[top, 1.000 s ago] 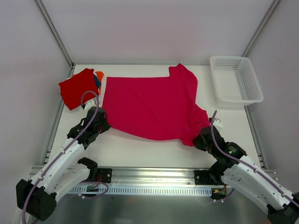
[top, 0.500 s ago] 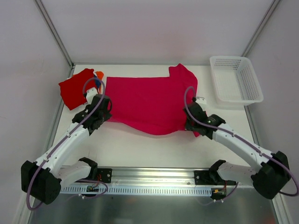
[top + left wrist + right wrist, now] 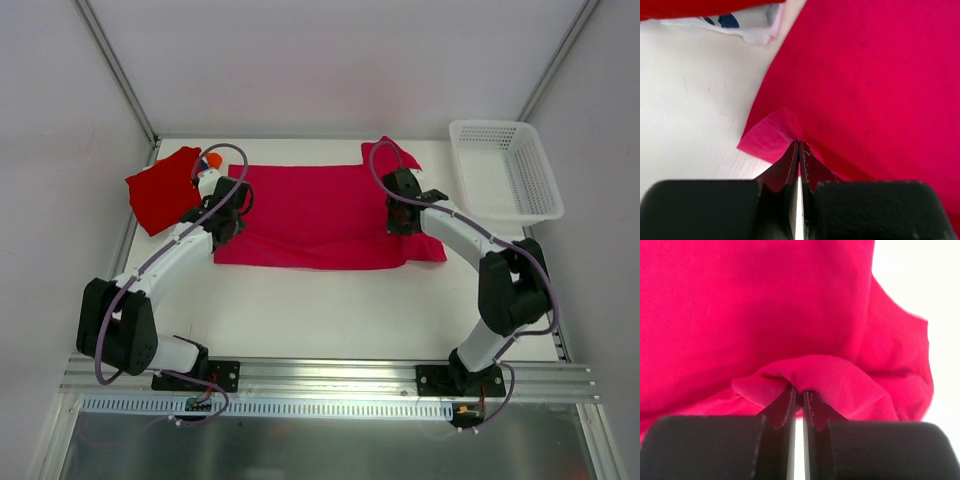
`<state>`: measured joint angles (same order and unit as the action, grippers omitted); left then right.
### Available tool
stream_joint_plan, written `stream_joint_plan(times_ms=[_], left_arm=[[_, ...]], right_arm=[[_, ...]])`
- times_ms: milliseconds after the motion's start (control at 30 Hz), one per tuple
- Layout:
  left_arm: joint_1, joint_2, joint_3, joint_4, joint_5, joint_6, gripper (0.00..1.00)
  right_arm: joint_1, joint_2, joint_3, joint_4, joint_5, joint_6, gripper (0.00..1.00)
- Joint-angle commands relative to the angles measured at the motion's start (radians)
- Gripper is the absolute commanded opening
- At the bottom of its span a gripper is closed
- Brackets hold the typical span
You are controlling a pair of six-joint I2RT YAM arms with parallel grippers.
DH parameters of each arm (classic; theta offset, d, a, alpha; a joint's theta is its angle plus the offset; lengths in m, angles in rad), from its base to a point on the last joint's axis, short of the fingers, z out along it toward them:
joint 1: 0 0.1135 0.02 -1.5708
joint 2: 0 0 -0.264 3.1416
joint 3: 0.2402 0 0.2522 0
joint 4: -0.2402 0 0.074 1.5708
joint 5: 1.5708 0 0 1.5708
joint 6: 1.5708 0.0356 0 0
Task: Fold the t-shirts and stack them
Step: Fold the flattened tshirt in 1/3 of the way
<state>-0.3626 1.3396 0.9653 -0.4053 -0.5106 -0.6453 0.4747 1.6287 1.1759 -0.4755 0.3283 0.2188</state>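
The magenta-pink t-shirt (image 3: 310,215) lies across the back half of the table, folded over on itself into a long band. At the band's left end my left gripper (image 3: 232,200) is shut on a corner of this cloth (image 3: 770,140). At its right end my right gripper (image 3: 398,205) is shut on a bunched fold of it (image 3: 825,375), beside the sleeve. A folded red t-shirt (image 3: 160,190) tops a small stack at the back left. Orange cloth (image 3: 212,160) peeks out from under it. White cloth with blue print (image 3: 740,22) shows in the left wrist view.
A white plastic mesh basket (image 3: 505,170) stands at the back right corner. The white table (image 3: 330,310) runs bare from the shirt's near edge to the arm bases. Metal frame posts rise at both back corners.
Both grippers have carried the shirt's near hem away from the bases toward the back. The shirt, held up by its near edge before, now lies doubled over. The stack has not moved.
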Motion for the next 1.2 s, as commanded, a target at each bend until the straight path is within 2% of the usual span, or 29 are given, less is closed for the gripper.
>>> stream_joint_plan(times_ms=[0,100,300,533,567,600,633,667,700,933,1167], left_arm=[[0.051,0.070,0.067,0.051,-0.031,0.026,0.00],[0.092,0.145,0.093,0.066,-0.020,0.019,0.00],[0.125,0.298,0.173,0.082,0.006,0.009,0.00],[0.131,0.398,0.217,0.094,0.011,-0.011,0.00],[0.129,0.408,0.220,0.098,0.009,-0.011,0.07],[0.131,0.423,0.222,0.100,0.011,-0.011,0.38],[0.131,0.429,0.222,0.102,0.012,-0.010,0.64],[0.129,0.438,0.222,0.105,0.012,-0.010,0.86],[0.131,0.438,0.222,0.106,0.006,-0.010,0.99],[0.131,0.379,0.214,0.105,-0.028,0.024,0.99],[0.129,0.152,0.185,0.099,0.003,0.067,0.99]], right_arm=[[-0.036,0.097,0.123,0.021,-0.034,-0.056,0.00],[-0.076,0.182,0.215,0.015,-0.073,-0.023,0.00],[-0.079,0.336,0.393,-0.038,-0.101,-0.030,0.01],[-0.085,0.375,0.419,-0.043,-0.087,-0.038,0.01],[-0.084,0.375,0.418,-0.043,-0.084,-0.039,0.06],[-0.085,0.375,0.413,-0.044,-0.080,-0.039,0.16],[-0.088,0.375,0.412,-0.049,-0.077,-0.042,0.43],[-0.088,0.375,0.412,-0.054,-0.058,-0.042,0.59],[-0.088,0.375,0.412,-0.067,-0.040,-0.042,0.98],[-0.091,0.341,0.419,-0.112,0.057,-0.064,1.00],[-0.082,0.167,0.430,-0.172,0.110,-0.084,0.99]])
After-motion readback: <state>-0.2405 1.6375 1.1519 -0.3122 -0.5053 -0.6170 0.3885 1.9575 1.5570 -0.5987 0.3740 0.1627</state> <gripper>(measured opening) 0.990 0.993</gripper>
